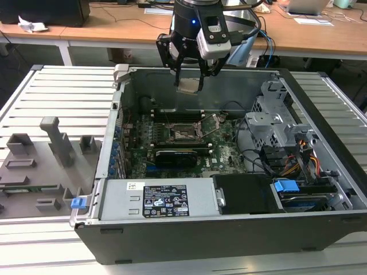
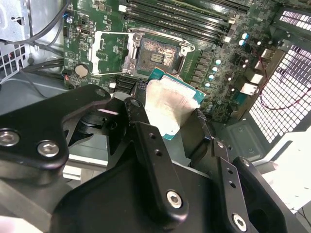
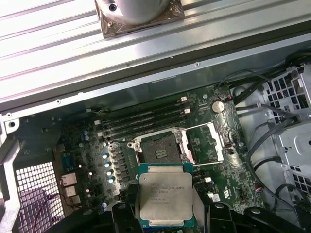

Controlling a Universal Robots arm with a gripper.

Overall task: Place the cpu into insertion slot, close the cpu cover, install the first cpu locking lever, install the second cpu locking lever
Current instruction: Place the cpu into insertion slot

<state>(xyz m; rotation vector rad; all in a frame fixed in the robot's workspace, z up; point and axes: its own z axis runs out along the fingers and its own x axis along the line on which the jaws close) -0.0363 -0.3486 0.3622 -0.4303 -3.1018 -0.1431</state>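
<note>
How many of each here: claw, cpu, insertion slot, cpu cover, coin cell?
claw: 1
cpu: 1, gripped by the claw above the board
insertion slot: 1, empty
cpu cover: 1, swung open beside the slot
coin cell: 1
Total: 5

Wooden desk (image 1: 114,31) behind — grey slatted table (image 1: 63,91) underneath, evenly lit.

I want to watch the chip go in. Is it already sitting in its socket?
No, in the first wrist view the gripper holds the cpu, and the insertion slot beyond it is empty.
</note>
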